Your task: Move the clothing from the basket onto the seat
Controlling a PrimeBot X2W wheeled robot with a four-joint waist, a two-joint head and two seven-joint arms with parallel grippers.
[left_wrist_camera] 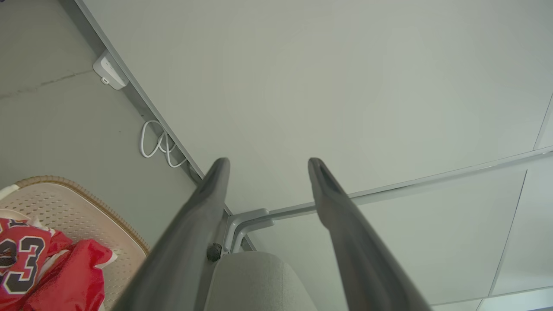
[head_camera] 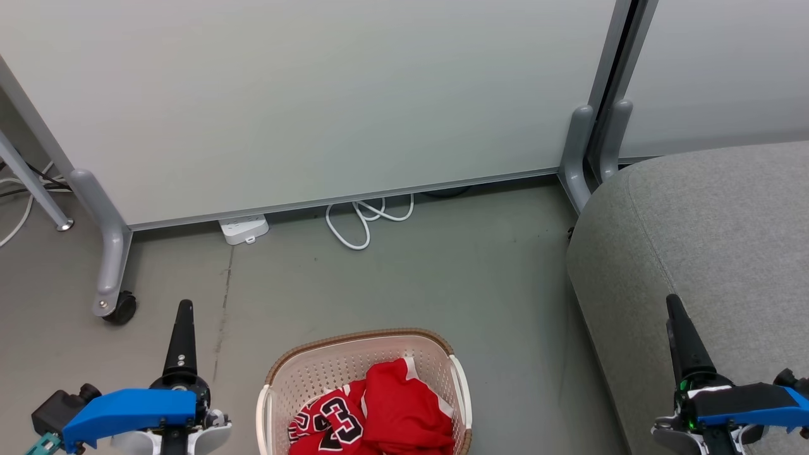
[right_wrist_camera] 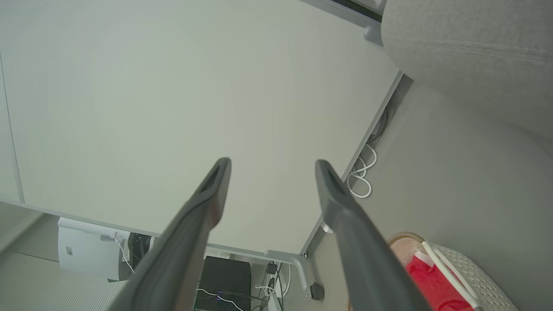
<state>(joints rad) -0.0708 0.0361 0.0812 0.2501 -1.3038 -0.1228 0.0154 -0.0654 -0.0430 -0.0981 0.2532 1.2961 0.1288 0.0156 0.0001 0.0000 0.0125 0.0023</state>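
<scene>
The cream perforated basket (head_camera: pixel 363 337) with its brown rim stands on the floor at the bottom centre. In it lies the red clothing (head_camera: pixel 398 404) in a crumpled heap, and the jersey's black number 23 (head_camera: pixel 332 420) faces up on the left. At the right is the grey seat (head_camera: pixel 714 227). My left gripper (head_camera: pixel 184 308) hangs open to the left of the basket, above the floor. My right gripper (head_camera: pixel 672 303) is open over the seat's near edge. The left wrist view shows the left gripper (left_wrist_camera: pixel 268 165) with nothing in it, the basket (left_wrist_camera: pixel 65 190) and the clothing (left_wrist_camera: pixel 69 272). The right wrist view shows the right gripper (right_wrist_camera: pixel 272 166), also with nothing in it.
White partition panels (head_camera: pixel 316 95) on grey feet close off the back, with a caster (head_camera: pixel 120 308) at the left. A white power strip (head_camera: pixel 243 229) and a coiled white cable (head_camera: pixel 366 221) lie at the panel's foot. Bare grey floor (head_camera: pixel 518 316) separates basket and seat.
</scene>
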